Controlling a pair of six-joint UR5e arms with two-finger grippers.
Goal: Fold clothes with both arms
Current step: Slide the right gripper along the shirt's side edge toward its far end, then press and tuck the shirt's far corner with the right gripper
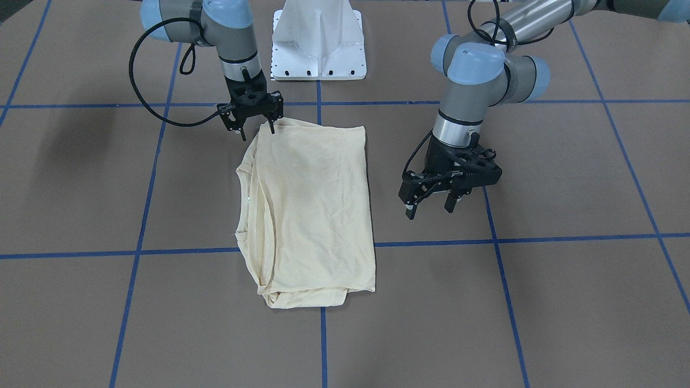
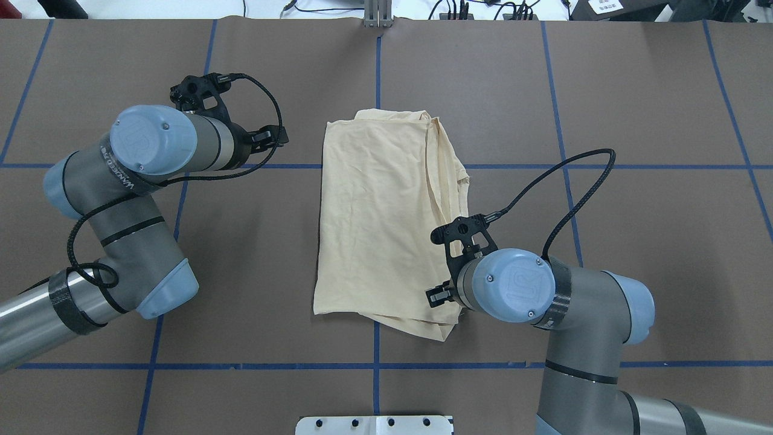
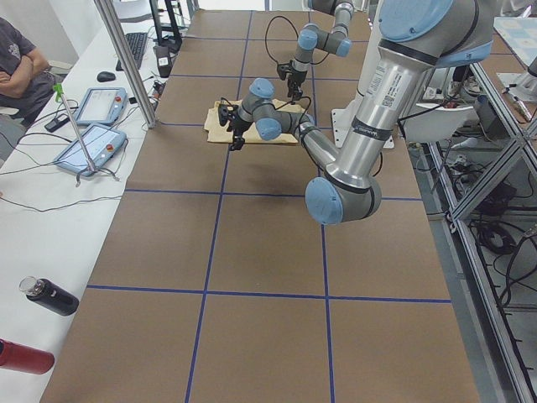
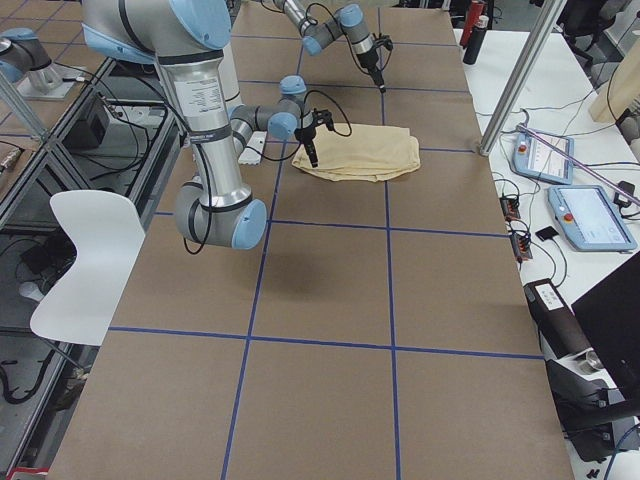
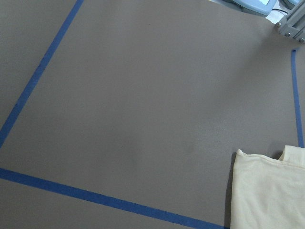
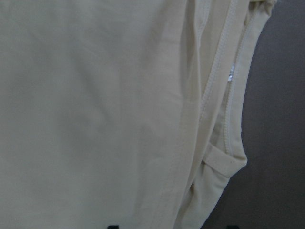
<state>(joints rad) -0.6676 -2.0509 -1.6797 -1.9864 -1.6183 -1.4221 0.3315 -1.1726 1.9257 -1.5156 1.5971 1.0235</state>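
The clothes are one pale cream-yellow shirt (image 1: 312, 210), folded into a tall rectangle and lying flat at the table's middle (image 2: 380, 217). Its neckline and a small white label (image 6: 231, 74) show in the right wrist view. My right gripper (image 1: 257, 129) hangs open over the shirt's corner nearest the robot base, one fingertip over the cloth and one over the table. My left gripper (image 1: 429, 211) is open above bare table, a short way off the shirt's long edge. The left wrist view holds mostly table and one shirt corner (image 5: 269, 191).
The white pedestal base (image 1: 318, 43) stands behind the shirt. Blue tape lines cross the brown table. Beyond the far edge are a metal post (image 3: 126, 63), tablets, bottles (image 3: 50, 295) and a seated person (image 3: 17, 59). A white chair (image 4: 85, 250) stands beside the table.
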